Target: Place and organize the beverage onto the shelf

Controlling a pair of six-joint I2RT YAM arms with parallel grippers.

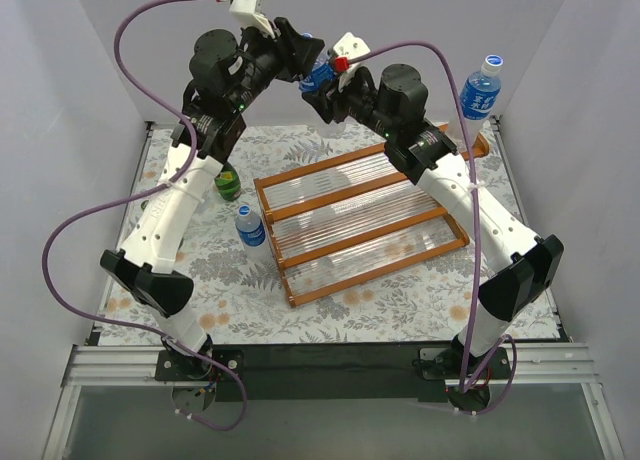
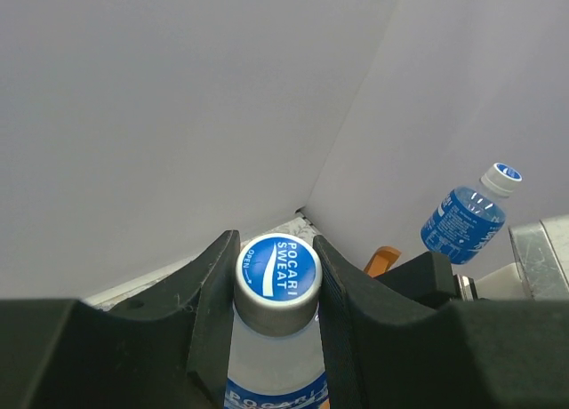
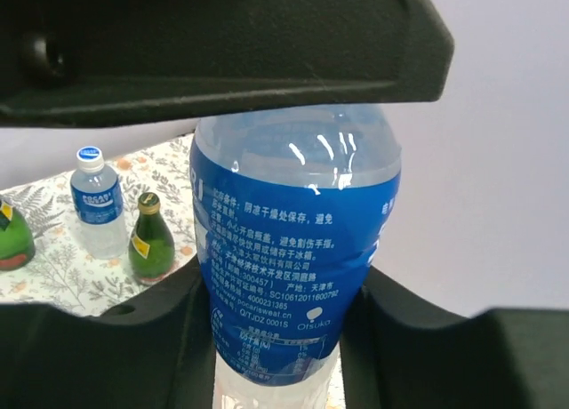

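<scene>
Held aloft at upper centre of the top view: bottle (image 1: 318, 75), left claw (image 2: 277, 280) clamped on its cap, right claw (image 3: 276, 311) clamped round its label. Below, mid-frame on desk (image 1: 230, 300): shelf (image 1: 378, 272), second bottle (image 1: 250, 225) just left of it.

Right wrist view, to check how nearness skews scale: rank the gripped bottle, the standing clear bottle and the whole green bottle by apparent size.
1. gripped bottle, largest by far, though nearness to the camera inflates it.
2. standing clear bottle, slightly taller.
3. green bottle; these two look close, so their order is unsure.
</scene>
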